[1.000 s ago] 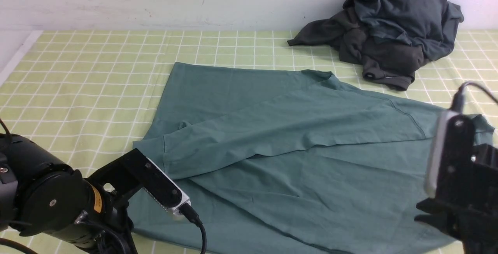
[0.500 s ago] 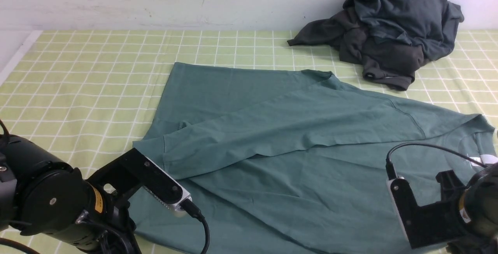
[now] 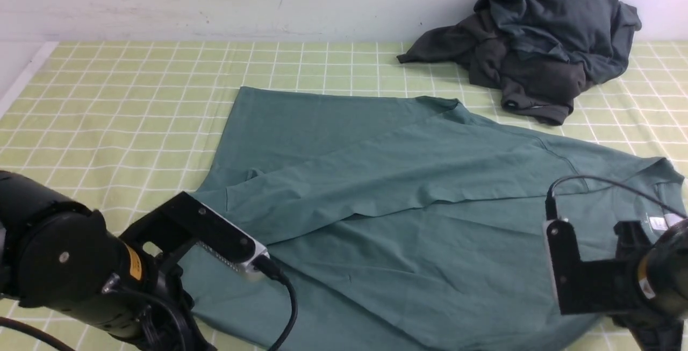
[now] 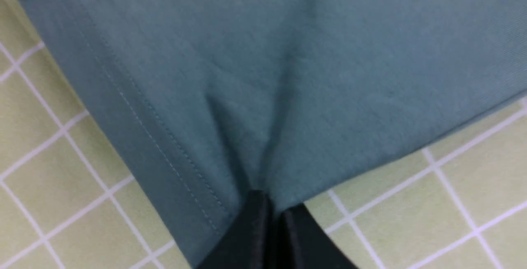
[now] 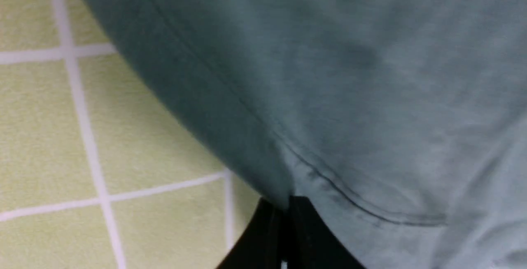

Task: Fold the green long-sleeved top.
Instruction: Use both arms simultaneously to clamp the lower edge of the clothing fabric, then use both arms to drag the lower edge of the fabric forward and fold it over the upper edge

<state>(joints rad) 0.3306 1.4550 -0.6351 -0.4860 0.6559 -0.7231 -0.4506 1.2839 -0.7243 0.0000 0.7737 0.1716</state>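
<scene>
Left gripper point(image 4: 271, 198) clamps the hem corner, right gripper point(image 5: 285, 203) clamps a seamed edge; the green long-sleeved top point(image 3: 408, 190) spreads ahead of both on the checked cloth point(image 3: 134, 98), long axis left to right; I judge the fold goes forward

The green long-sleeved top point(image 3: 408, 195) lies spread on the checked cloth, one sleeve folded diagonally across its body.

Front view looks forward, wide — wrist views hug the top point(image 3: 408, 222).
</scene>
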